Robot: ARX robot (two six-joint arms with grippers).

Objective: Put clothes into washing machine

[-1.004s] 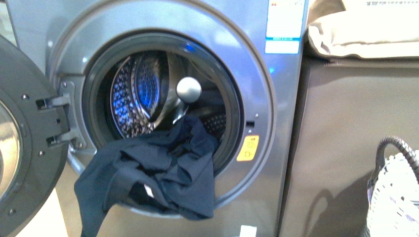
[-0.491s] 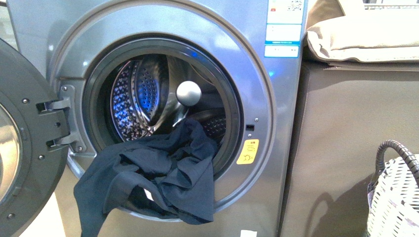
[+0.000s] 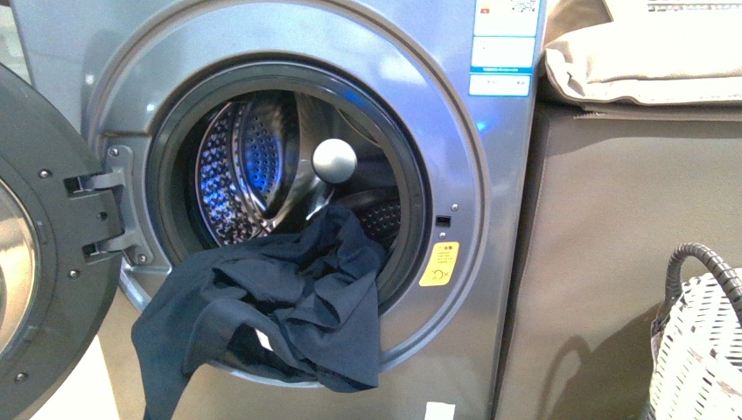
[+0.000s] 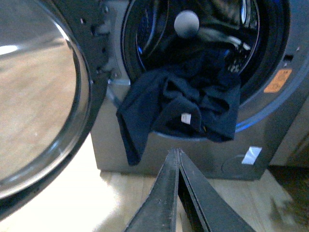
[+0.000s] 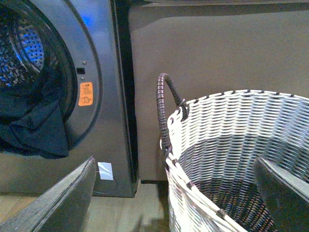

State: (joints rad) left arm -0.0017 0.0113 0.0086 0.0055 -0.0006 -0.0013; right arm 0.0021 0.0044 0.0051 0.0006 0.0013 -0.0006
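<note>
Over the washing machine (image 3: 289,52) porthole's lower lip, the clothes (image 3: 289,306) hang half out. My left gripper (image 4: 177,153) is pressed together and empty; my right gripper (image 5: 174,193) is spread above the basket (image 5: 231,140). Next I'd push the drooping part inside, minding the open door (image 3: 44,262).

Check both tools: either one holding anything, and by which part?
Nothing held. Left tool is shut and empty, clear of the shirt; right tool is open above the basket.
</note>
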